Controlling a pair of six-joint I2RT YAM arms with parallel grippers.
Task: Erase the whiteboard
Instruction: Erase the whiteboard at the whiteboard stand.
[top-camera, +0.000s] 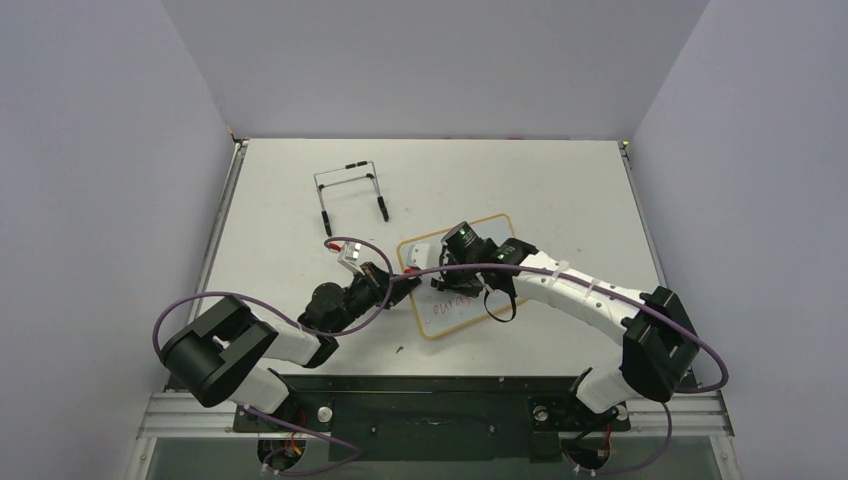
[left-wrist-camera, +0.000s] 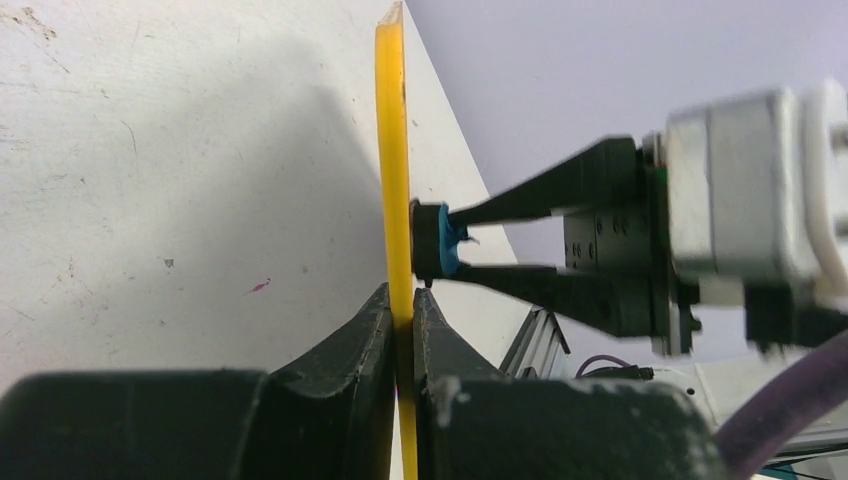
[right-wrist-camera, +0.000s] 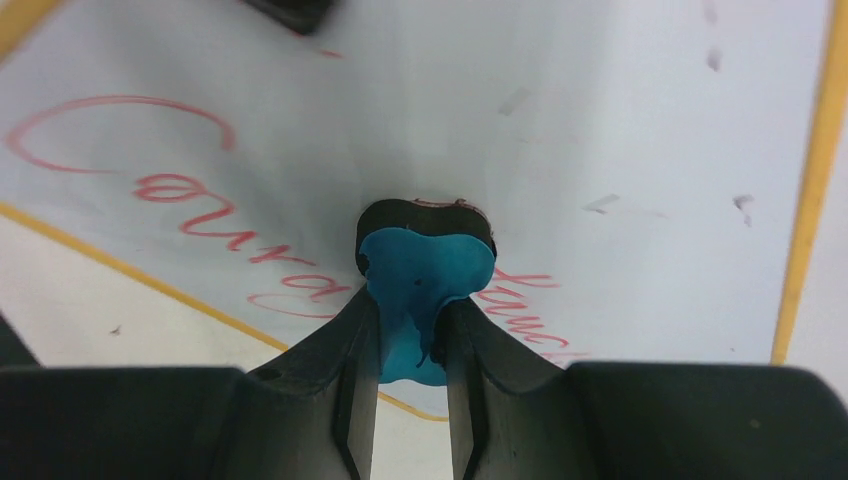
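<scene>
Whiteboard (right-wrist-camera: 600, 120) in left tool (left-wrist-camera: 405, 300), blue eraser (right-wrist-camera: 425, 265) in right tool (right-wrist-camera: 412, 310) against its face

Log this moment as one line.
left claw: shut on whiteboard edge | right claw: shut on blue eraser, pad against whiteboard | red writing: present

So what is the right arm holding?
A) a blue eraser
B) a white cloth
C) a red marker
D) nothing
A: a blue eraser sits pinched in the right arm's jaws, over the whiteboard with its red writing.
</scene>
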